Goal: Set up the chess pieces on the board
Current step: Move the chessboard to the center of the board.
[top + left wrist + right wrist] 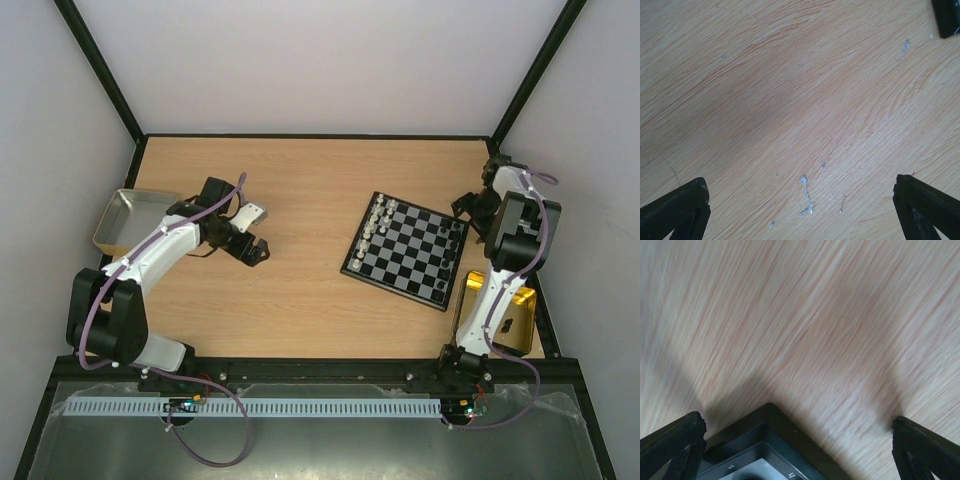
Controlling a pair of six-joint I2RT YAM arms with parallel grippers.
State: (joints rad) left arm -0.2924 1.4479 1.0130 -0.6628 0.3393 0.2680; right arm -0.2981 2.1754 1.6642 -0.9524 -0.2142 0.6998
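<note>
Both grippers stand spread wide over the wood, and the board is partly set.

Nearest, at lower right, a gold tin (522, 312) lies partly under the right arm. Further in, left of centre, the left gripper (250, 240) has its fingers (680, 210) wide apart with only bare table (790, 100) between them. The board (405, 250) lies tilted right of centre, chess pieces (377, 225) lined along its upper-left edge. The right gripper (468, 207) hangs at the board's right corner, wide apart, holding nothing. A silver tray (130, 215) sits at far left.

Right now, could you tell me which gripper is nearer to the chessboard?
Right. The right gripper hovers at the far right corner of the board; the left gripper hangs well off to its left.
</note>
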